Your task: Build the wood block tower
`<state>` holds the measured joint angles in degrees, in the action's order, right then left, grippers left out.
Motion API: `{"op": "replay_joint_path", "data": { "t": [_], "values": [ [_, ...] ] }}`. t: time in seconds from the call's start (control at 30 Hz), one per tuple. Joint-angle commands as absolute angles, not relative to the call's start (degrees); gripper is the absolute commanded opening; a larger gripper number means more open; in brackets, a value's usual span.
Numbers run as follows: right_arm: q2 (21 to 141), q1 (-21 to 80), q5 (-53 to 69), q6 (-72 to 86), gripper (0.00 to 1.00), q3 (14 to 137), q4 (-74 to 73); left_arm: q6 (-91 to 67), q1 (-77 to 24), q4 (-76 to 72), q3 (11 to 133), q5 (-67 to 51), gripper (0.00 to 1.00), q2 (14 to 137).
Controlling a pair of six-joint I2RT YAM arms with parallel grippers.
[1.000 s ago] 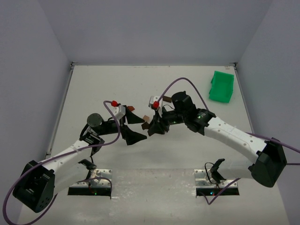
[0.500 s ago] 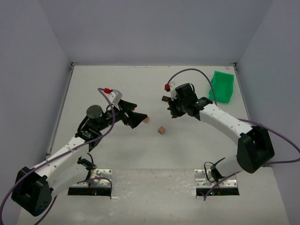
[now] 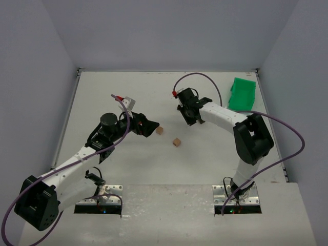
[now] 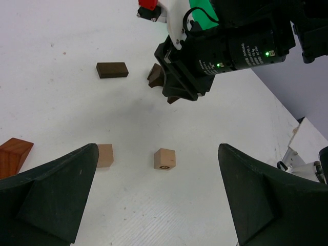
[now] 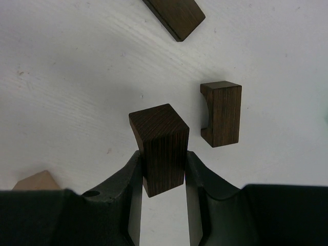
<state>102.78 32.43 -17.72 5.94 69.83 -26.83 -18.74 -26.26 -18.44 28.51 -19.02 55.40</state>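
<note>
Dark-brown block (image 5: pixel 160 138) sits pinched at one end between the right fingers (image 5: pixel 129 189); left fingers (image 4: pixel 51 195) gape wide. Such a shallow hold could let it twist when placed.

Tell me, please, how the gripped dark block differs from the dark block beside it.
The held block is clamped in the right gripper; the loose block lies free on the table. The held block looks plain-sided; the loose block has a curved notch. Both are dark wood.
</note>
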Motion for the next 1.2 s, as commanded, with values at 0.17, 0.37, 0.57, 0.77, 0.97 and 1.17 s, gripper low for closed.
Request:
{"op": "replay_joint_path", "data": {
  "t": [0.17,0.37,0.57,0.77,0.97,1.17],
  "values": [
    [108.4,33.1,-24.4,5.3,0.24,74.8,-28.2,-19.0,-26.0,-21.6,29.2,-18.8,1.00,56.4],
    [110.7,33.1,-26.0,5.0,0.28,75.8,-29.0,-18.9,-25.9,-22.0,29.0,-18.7,1.00,56.2],
    [112.5,33.1,-27.0,5.3,0.32,76.9,-29.2,-18.9,-25.9,-22.2,28.9,-18.9,1.00,56.3],
    [113.4,33.1,-29.1,5.5,0.35,77.7,-30.0,-19.0,-25.8,-22.3,28.9,-18.9,1.00,56.3],
    [113.4,33.2,-29.2,5.6,0.49,77.4,-30.9,-19.2,-25.8,-22.2,28.8,-18.4,1.00,56.1],
    [112.3,33.7,-27.9,5.9,0.55,77.1,-31.3,-19.4,-25.7,-22.2,28.7,-18.3,1.00,56.0]
  ]
}}
